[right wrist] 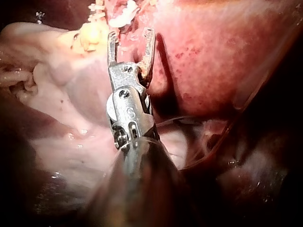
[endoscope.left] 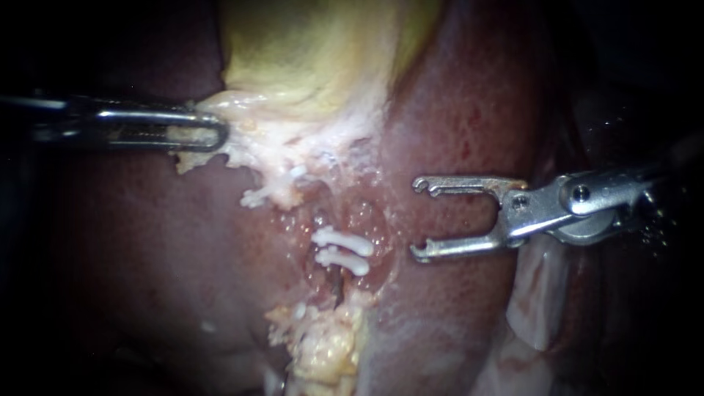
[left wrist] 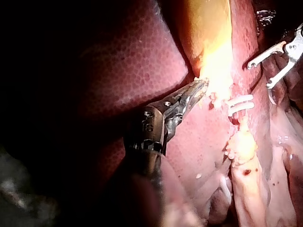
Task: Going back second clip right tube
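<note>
Yellow fat lump [endoscope.left: 326,345] nearest. Beyond it, two white clips [endoscope.left: 345,240] side by side across tube [endoscope.left: 336,290], in pit on liver [endoscope.left: 455,132]. Right instrument [endoscope.left: 419,218] near clips, not touching; jaws spread, empty. Farthest: left instrument [endoscope.left: 213,133], jaws pinching pale tissue [endoscope.left: 257,154] at gallbladder [endoscope.left: 308,51] edge.

Silver right instrument [endoscope.left: 422,218], screwed hinge [endoscope.left: 579,193], hooked tips [endoscope.left: 422,183], dark-shafted left instrument [endoscope.left: 216,130]
</note>
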You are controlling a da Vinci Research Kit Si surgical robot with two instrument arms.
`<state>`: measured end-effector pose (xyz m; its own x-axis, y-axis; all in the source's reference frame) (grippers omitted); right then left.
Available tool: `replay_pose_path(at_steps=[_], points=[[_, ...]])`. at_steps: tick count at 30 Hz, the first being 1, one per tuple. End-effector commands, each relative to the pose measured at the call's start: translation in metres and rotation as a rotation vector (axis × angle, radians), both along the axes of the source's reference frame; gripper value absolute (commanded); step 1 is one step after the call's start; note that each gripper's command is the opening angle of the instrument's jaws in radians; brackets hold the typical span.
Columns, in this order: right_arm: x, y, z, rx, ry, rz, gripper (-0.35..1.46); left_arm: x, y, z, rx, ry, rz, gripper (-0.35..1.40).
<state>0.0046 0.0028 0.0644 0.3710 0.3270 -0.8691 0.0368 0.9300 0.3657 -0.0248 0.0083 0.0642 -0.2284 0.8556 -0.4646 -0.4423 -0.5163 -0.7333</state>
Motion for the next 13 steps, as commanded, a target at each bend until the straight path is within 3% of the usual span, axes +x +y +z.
replay_pose_path(at_steps=[1, 6, 13], points=[[0.0000, 0.0000, 0.0000, 0.000, 0.000, 0.000, 0.50, -0.0003, -0.0001, 0.0005, 0.002, 0.004, 0.004, -0.35], [-0.0001, 0.0000, 0.0000, 0.000, 0.000, 0.000, 0.50, -0.0013, -0.0007, 0.0015, -0.003, 0.005, 0.022, -0.35], [0.0000, 0.0000, 0.0000, -0.002, -0.002, 0.002, 0.50, -0.0012, -0.0007, 0.0012, -0.001, 0.002, 0.026, -0.35]])
